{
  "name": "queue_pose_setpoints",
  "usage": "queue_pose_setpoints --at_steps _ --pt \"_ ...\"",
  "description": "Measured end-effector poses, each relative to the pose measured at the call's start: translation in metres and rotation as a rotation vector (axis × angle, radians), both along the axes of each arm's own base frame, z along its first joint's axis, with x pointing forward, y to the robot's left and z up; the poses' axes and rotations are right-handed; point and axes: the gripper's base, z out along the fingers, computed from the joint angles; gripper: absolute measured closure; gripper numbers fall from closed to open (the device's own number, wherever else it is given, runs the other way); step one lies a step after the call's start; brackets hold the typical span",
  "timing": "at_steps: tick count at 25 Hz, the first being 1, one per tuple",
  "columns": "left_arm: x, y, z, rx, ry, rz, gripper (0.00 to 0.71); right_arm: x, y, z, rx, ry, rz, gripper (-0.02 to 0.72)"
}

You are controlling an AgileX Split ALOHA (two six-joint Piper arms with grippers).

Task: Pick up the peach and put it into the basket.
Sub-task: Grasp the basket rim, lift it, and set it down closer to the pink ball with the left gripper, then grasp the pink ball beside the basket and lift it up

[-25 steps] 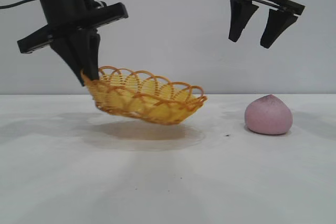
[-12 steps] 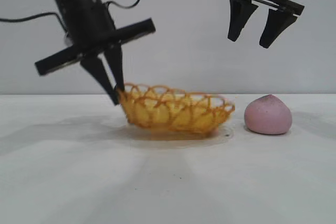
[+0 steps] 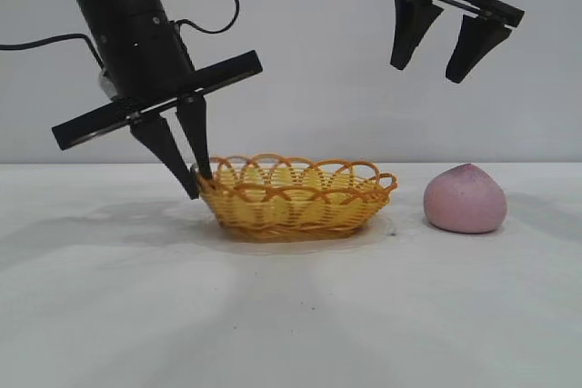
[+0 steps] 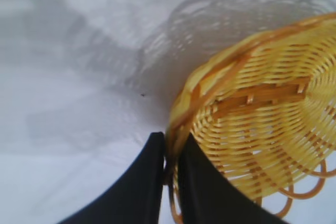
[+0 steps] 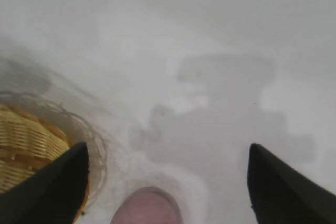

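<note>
The yellow wicker basket rests flat on the white table, left of the pink-mauve peach. My left gripper is shut on the basket's left rim; in the left wrist view its two black fingers pinch the rim of the basket. My right gripper is open and empty, high above the peach. In the right wrist view the peach lies below the open gripper, with the basket's edge to one side.
The white table is bare in front of the basket and peach. A plain grey wall stands behind. A tiny dark speck lies between basket and peach.
My left gripper carried the tilted basket rightward and down; it now sits flat on the table closer to the peach. The right gripper has stayed put.
</note>
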Motion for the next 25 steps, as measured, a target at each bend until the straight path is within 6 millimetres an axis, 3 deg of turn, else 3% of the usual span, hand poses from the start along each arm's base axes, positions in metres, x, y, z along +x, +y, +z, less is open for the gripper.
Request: queue_pose_setpoints --at_steps 5,7,11,12,17,25 --pt "-0.003 0.000 0.000 0.005 0.019 -0.025 0.331 0.000 0.000 0.000 0.004 0.001 0.000 0.148" --pt "-0.004 0.002 0.006 0.015 0.006 -0.057 0.273 0.000 0.001 0.000 0.007 0.001 -0.001 0.148" --pt "-0.009 0.009 0.031 0.079 -0.066 -0.148 0.289 0.000 0.001 0.000 0.011 0.002 -0.001 0.148" --pt "-0.011 0.012 0.037 0.106 -0.074 -0.174 0.249 0.000 0.001 0.000 0.012 0.002 -0.001 0.148" --pt "-0.010 0.028 0.061 0.312 -0.087 -0.394 0.268 0.000 0.001 0.000 0.014 0.004 -0.001 0.148" --pt "-0.003 0.043 0.075 0.457 -0.125 -0.610 0.268 0.000 0.001 0.000 0.015 0.004 -0.001 0.148"
